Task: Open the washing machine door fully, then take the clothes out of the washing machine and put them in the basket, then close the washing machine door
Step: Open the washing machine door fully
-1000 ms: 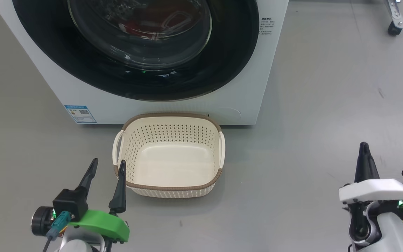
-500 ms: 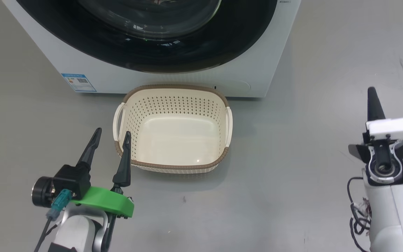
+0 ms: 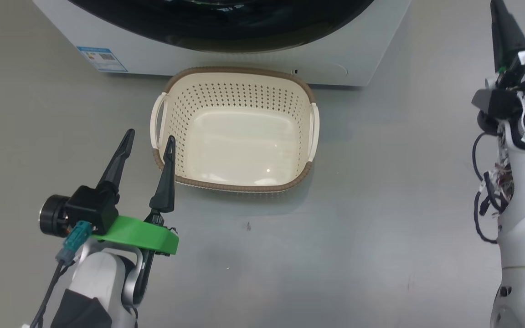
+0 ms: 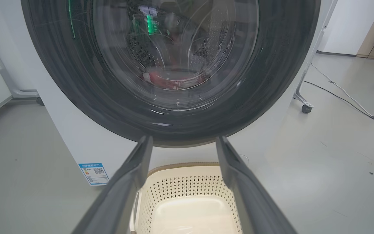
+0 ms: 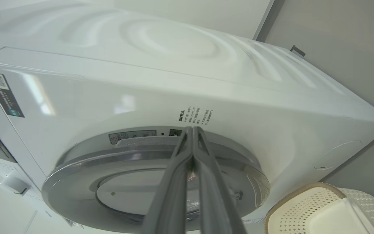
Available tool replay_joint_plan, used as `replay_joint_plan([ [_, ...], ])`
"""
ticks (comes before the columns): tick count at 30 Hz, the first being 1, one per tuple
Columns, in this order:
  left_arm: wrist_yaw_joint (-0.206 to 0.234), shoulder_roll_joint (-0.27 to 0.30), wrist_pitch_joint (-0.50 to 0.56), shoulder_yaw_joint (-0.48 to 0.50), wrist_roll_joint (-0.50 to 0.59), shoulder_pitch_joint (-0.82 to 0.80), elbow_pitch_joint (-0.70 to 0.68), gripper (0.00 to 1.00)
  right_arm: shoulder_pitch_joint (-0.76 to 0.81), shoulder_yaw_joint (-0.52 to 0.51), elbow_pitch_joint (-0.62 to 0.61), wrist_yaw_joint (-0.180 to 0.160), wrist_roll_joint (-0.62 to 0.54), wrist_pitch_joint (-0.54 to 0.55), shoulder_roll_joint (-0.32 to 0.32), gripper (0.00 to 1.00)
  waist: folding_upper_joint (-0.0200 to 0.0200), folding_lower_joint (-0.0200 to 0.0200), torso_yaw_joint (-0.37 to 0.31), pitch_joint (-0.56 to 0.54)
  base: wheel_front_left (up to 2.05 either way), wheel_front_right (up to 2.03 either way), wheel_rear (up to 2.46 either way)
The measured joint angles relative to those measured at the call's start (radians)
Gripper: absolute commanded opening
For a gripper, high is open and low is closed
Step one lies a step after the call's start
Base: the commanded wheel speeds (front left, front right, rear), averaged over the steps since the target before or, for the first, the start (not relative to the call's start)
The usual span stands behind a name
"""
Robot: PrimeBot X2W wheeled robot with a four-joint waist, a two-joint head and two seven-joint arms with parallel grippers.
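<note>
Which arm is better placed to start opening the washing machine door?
Right, probably. The right gripper is shut and its tips point straight at the rim edge of the closed washing machine door. The left gripper hangs open down by the basket, below the door.

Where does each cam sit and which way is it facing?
Head: on the head, facing down at the basket before the washing machine; left gripper lower left, right gripper upper right.
Left wrist: low, facing the washing machine door, clothes behind its glass; own open fingers.
Right wrist: rolled, facing the door's edge; own shut fingers.
Shared: all show the basket.
</note>
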Motion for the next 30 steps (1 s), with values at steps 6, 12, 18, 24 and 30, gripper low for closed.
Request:
replay_joint_plan([
  [6, -0.005, -0.003, 0.0, -0.009, 0.001, -0.037, -0.012, 1.0, -0.125, 0.011, 0.015, -0.001, 0.016, 0.057, -0.031, 0.0, 0.0, 0.0, 0.019, 0.053, 0.0, 0.0, 0.0],
  [12, -0.009, -0.006, 0.0, -0.02, 0.001, -0.064, -0.014, 1.0, -0.223, 0.058, 0.048, -0.012, 0.009, 0.123, -0.053, 0.0, 0.0, 0.0, 0.039, 0.1, 0.0, 0.0, 0.0],
  [18, -0.015, -0.009, 0.0, -0.03, 0.0, -0.086, -0.013, 1.0, -0.307, 0.069, 0.082, -0.029, 0.018, 0.177, -0.065, 0.0, 0.0, 0.0, 0.064, 0.132, 0.0, 0.0, 0.0],
  [24, -0.016, -0.012, 0.0, -0.039, -0.011, -0.101, -0.013, 1.0, -0.384, 0.082, 0.113, -0.045, 0.028, 0.211, -0.069, 0.0, 0.0, 0.0, 0.087, 0.156, 0.0, 0.0, 0.0],
  [30, -0.016, -0.015, 0.0, -0.059, -0.035, -0.113, -0.014, 1.0, -0.447, 0.086, 0.159, -0.054, 0.027, 0.237, -0.089, 0.0, 0.0, 0.0, 0.109, 0.175, 0.0, 0.0, 0.0],
])
